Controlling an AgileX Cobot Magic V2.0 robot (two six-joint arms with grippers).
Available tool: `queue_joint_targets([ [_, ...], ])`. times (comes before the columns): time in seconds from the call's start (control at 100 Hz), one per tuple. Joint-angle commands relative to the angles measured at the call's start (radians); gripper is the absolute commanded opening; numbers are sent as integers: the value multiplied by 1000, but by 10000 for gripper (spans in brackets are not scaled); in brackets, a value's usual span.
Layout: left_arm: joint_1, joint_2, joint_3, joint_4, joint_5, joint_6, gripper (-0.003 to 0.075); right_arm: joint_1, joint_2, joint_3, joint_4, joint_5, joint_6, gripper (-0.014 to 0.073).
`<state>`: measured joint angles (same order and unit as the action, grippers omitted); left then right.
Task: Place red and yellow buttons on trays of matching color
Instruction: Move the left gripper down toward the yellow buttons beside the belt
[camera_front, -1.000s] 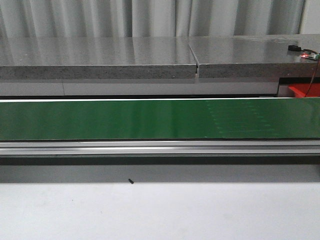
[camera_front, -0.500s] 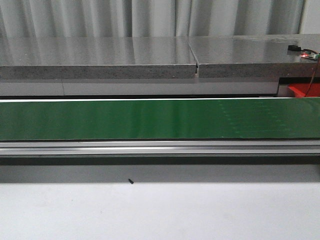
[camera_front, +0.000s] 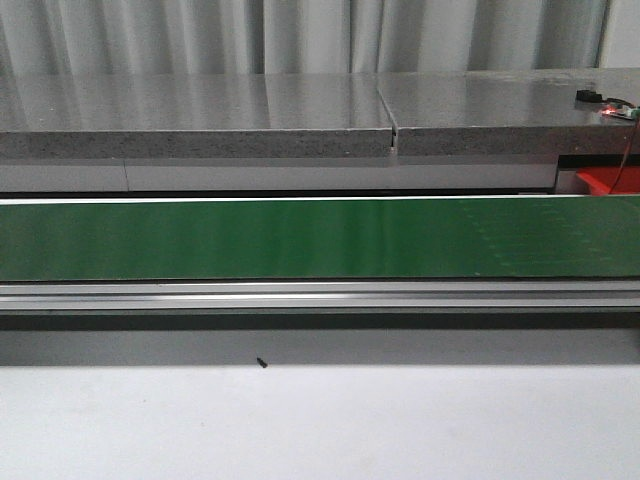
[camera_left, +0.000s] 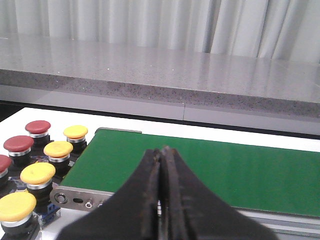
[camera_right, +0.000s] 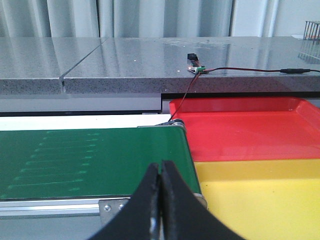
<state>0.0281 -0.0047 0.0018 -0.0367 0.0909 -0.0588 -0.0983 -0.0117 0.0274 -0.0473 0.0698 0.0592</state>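
the buttons sit in a cluster past the left end of the green belt (camera_left: 210, 170): a red button (camera_left: 37, 127) and another red button (camera_left: 19, 144) toward the far side, yellow buttons (camera_left: 58, 149) nearer the belt, one yellow button (camera_left: 17, 206) closest to the camera. they stand upright, caps up, packed close together, some touching as far as you can tell. none is on the belt, and none shows in the front view.

your left gripper (camera_left: 161, 165) is pressed closed on nothing, hanging over the belt's near edge by its left end, so the buttons lie just off to its left side. that makes the left arm the nearer one for a pick.

the red tray (camera_right: 250, 130) and yellow tray (camera_right: 260, 192) lie side by side at the belt's right end, red farther back. your right gripper (camera_right: 161, 172) is also closed and empty, near those trays and well apart from the buttons. you'd likely need both grippers opened first.
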Motion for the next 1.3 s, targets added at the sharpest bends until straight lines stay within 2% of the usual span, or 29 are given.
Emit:
queue_joint_targets([
  [0.0, 1, -34, 42, -9, -80, -7, -19, -2, -20, -14, -1, -78, -11, -59],
  [0.3, 1, -34, 38, -9, -125, -7, -19, -2, -20, -14, -1, -78, -11, -59],
  [0.43, 1, -25, -23, -9, -91, -7, -19, -2, -20, -14, -1, -78, -11, -59],
  [0.72, 1, 131, -255, 43, 201, -7, -19, -2, -20, -14, -1, -78, -11, -59],
  [0.94, 1, 273, -355, 45, 266, -7, -3, -2, -20, -14, -1, -78, -11, -59],
  [0.99, 1, 305, -375, 45, 288, -7, 45, -2, -20, -14, -1, -78, -11, -59],
  [1.06, 1, 348, -399, 45, 312, -7, 177, -2, -20, -14, -1, -78, -11, -59],
  [1.13, 1, 384, -411, 45, 305, -7, 378, -2, -20, -14, -1, -78, -11, -59],
  [1.18, 1, 397, -415, 45, 295, -7, 489, -2, -20, -14, -1, -78, -11, -59],
  [1.22, 1, 406, -419, 45, 279, -7, 554, -2, -20, -14, -1, -78, -11, -59],
  [1.29, 1, 406, -419, 45, 260, -7, 592, -2, -20, -14, -1, -78, -11, -59],
])
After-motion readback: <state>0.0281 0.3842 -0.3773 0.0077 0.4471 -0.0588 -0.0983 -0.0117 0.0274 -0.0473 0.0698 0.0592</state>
